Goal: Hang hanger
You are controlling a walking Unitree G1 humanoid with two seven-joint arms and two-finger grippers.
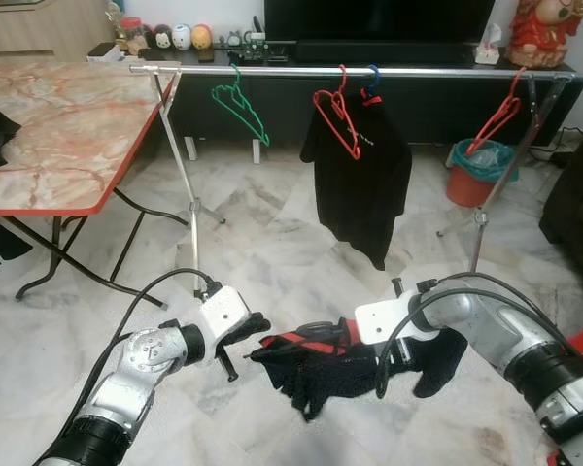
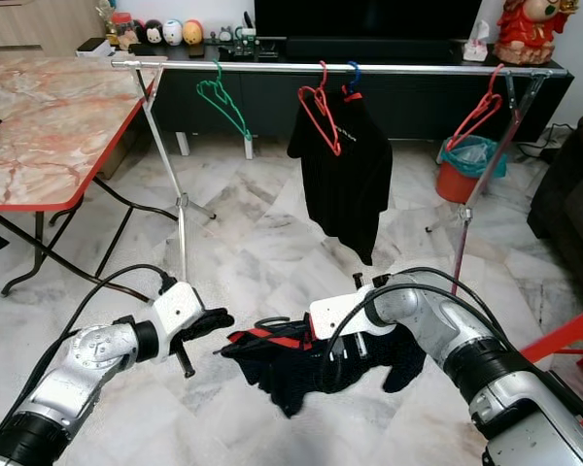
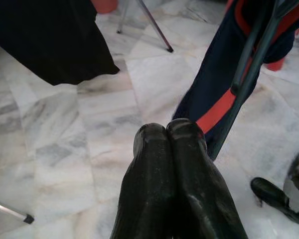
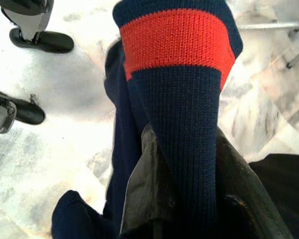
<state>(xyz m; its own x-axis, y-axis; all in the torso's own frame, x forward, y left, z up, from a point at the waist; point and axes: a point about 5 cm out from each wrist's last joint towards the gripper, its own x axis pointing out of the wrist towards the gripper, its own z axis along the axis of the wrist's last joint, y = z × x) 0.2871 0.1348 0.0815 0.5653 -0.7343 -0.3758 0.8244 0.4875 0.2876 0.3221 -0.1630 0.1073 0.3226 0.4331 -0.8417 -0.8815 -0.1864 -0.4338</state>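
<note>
Low over the marble floor [image 1: 272, 262], between the two arms: dark navy garment with a red band [image 1: 316, 374], apparently on a dark hanger [image 3: 249, 74] (thin bars visible in the left wrist view, hook hard to make out). Held mid-air, well below and in front of the rail.

Right hand [image 4: 184, 164]: pinching the garment's knit fabric between its fingers, cloth bunched in the pinch. Can't tell whether the hanger frame is in that pinch or just cloth.

Left hand [image 1: 235, 342]: fingers pressed together, empty, tips just beside the garment's near end, not touching as far as I can see.

Rail [image 1: 350, 71] up ahead on two stands, already carrying a green hanger [image 1: 238, 107], a red hanger [image 1: 338, 121] with a black shirt [image 1: 360, 184] just beside it on a blue hook, another red hanger [image 1: 496, 116] near the right end. Marble-top desk [image 1: 58, 126] off to the left.

Risks, my read:
- grip is on cloth only → hanger slips out during the lift
- hook orientation unknown → misses the rail
- dangling fabric snags the black shirt or the stand legs
- free gap between green and red hangers is the safest target
</note>
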